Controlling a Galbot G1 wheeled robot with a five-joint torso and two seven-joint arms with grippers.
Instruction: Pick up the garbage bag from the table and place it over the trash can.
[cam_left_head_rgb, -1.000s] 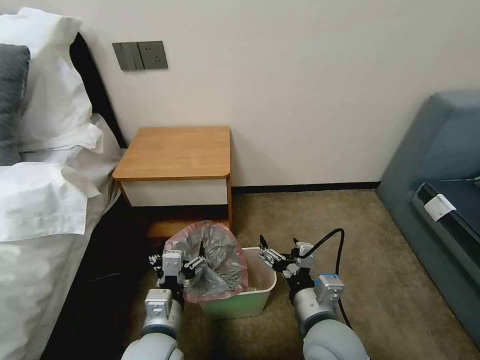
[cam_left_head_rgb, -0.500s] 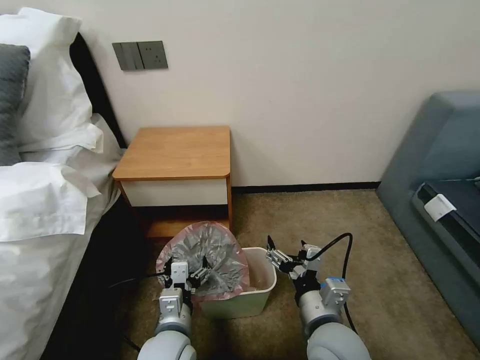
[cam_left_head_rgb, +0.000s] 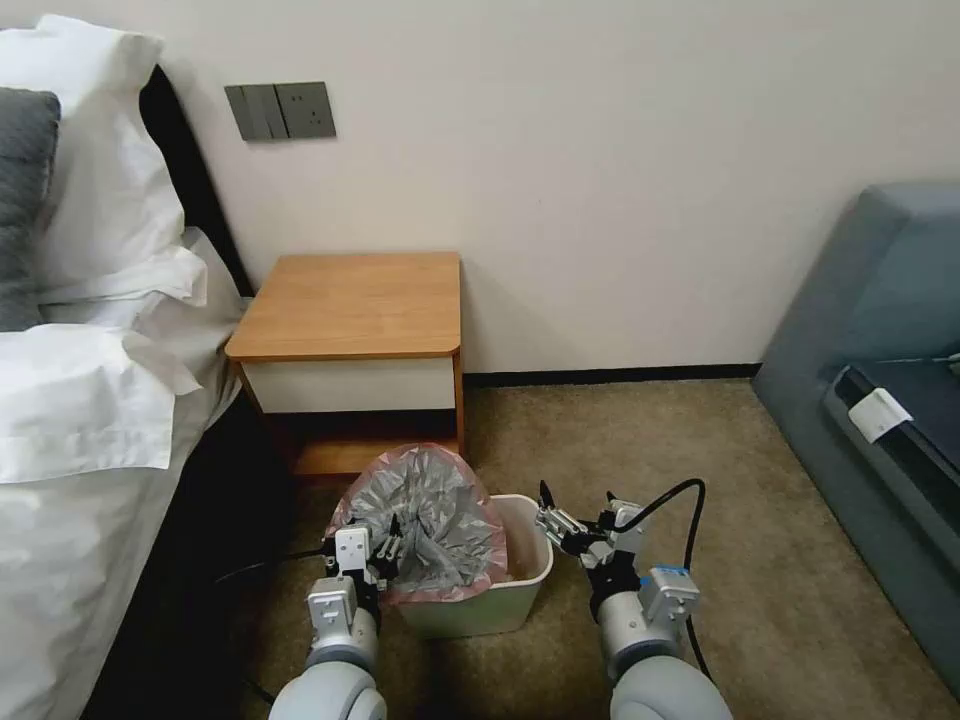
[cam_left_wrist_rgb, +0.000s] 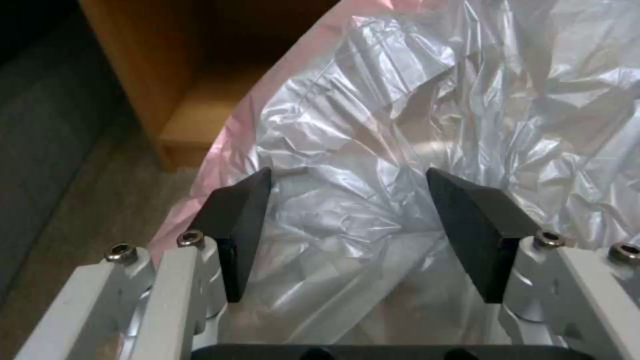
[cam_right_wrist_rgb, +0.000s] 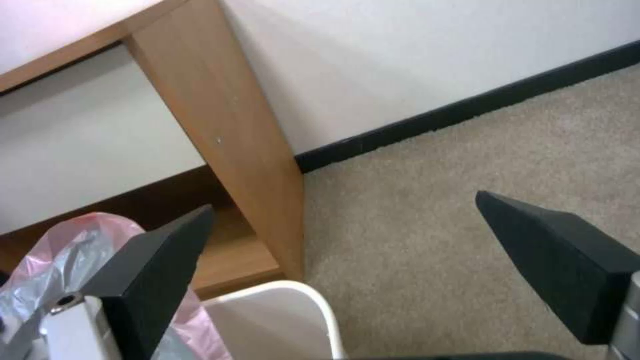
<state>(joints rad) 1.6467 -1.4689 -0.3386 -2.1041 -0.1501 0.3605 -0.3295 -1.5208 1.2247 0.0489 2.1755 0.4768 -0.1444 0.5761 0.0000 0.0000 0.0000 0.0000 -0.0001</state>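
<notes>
Garbage bag (cam_left_head_rgb: 430, 520) is draping over the left half of the trash can (cam_left_head_rgb: 520, 590), mouth ballooning up and toward the nightstand (cam_left_head_rgb: 350, 305); long axis unclear. We're holding our left gripper (cam_left_head_rgb: 375, 550) at its near-left edge, jaws spread, plastic lying between the fingers (cam_left_wrist_rgb: 233, 225) ungripped. Right gripper (cam_left_head_rgb: 575, 515) is hovering spread beside the bin's right rim. Beige carpet (cam_left_head_rgb: 650, 430), bed (cam_left_head_rgb: 90, 420) left, sofa (cam_left_head_rgb: 880, 400) right.

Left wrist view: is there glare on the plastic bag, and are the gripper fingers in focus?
In the left wrist view, the crinkled translucent grey garbage bag with a pink rim shows bright white glints along its folds; the dark fingers look slightly soft. In the head view, the bag shows duller sheen.
</notes>
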